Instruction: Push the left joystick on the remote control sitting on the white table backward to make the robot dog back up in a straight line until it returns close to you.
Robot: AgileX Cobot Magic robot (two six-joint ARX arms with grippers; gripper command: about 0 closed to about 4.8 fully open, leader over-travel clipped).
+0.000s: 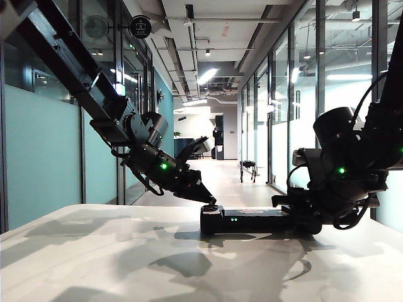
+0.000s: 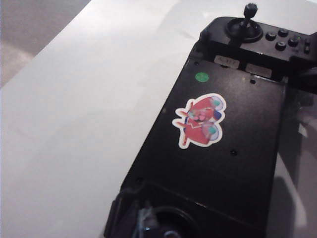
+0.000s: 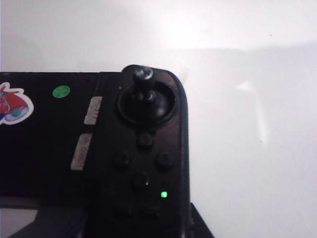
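Near the tabletop's far edge (image 1: pixel 94 217), my left gripper (image 1: pixel 206 200) tips the left joystick (image 1: pixel 211 207), a light, springy, slippery knob; its jaws are fully shut. My right gripper (image 1: pixel 301 214) braces the rigid remote control (image 1: pixel 252 220); jaws unclear.

A long corridor (image 1: pixel 214 170) runs back from the far edge of the worktop, with a pale glossy floor. Frosted teal-tinted glass partitions (image 1: pixel 44 145) line the left side; clear glazed walls with dark frames (image 1: pixel 296 94) line the right. Exposed ducting and strip lights (image 1: pixel 208 75) run along the ceiling. A round black sign (image 1: pixel 140 26) projects from the left wall, high up.
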